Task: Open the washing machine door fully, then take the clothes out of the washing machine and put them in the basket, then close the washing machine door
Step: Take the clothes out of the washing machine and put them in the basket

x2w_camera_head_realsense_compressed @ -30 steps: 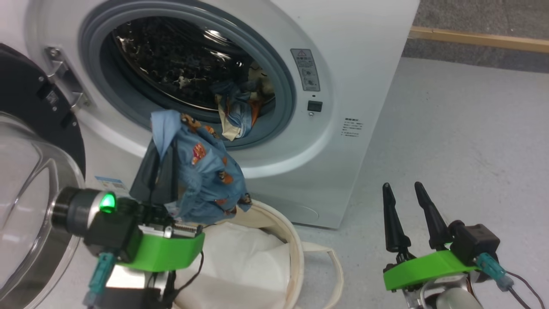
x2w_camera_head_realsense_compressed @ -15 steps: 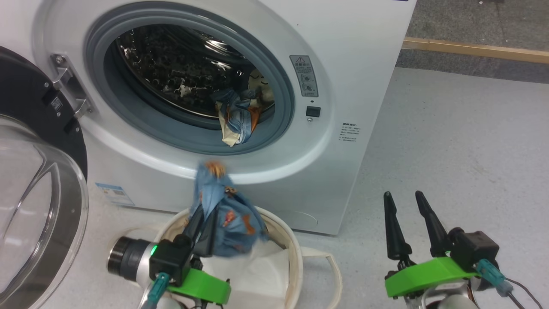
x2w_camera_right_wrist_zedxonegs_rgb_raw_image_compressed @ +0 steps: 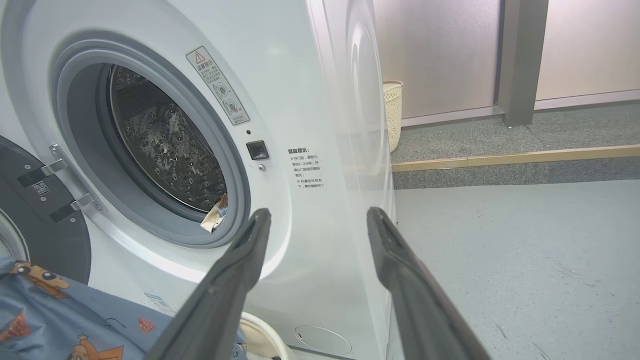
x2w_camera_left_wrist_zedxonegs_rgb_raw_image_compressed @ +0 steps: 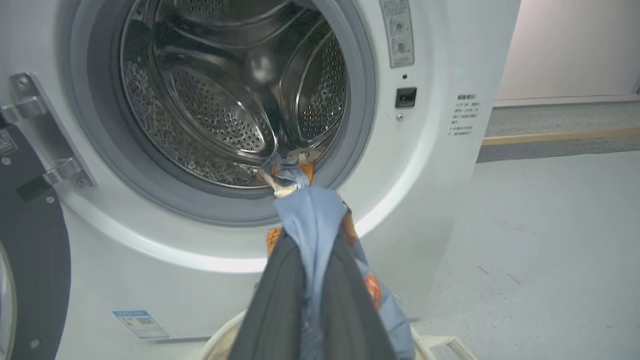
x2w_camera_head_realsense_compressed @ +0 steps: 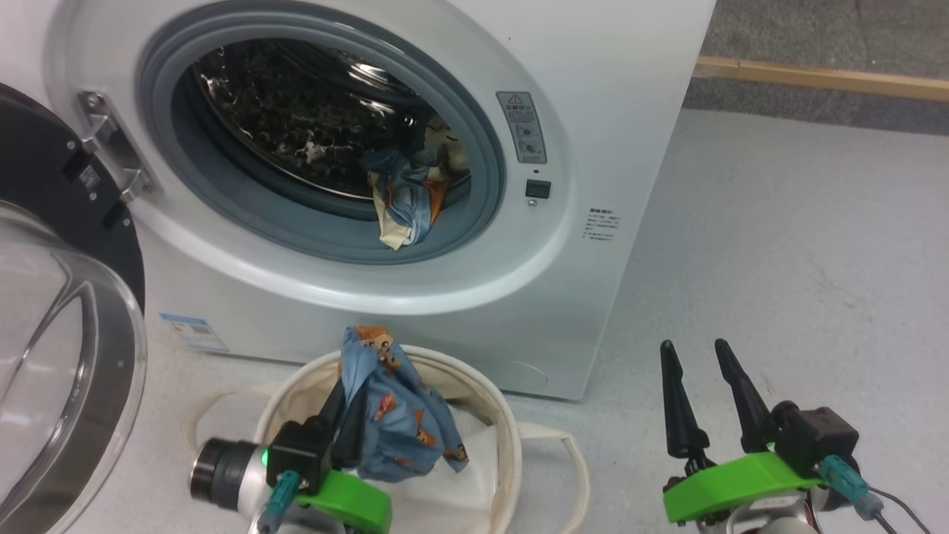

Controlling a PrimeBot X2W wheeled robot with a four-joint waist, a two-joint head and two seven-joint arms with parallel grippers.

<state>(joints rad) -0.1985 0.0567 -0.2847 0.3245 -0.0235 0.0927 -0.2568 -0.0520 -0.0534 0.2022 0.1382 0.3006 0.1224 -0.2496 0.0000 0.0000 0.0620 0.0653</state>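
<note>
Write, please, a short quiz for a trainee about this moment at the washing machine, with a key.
1. True or false: the left gripper is shut on a bear-print cloth over the basket.
2. The right gripper is: A) open, holding nothing; B) shut on a cloth; C) shut on the basket.
3. Where is the second cloth?
Key: 1 true. 2 A. 3 Hanging over the grey gasket at the mouth of the washing machine.
</note>
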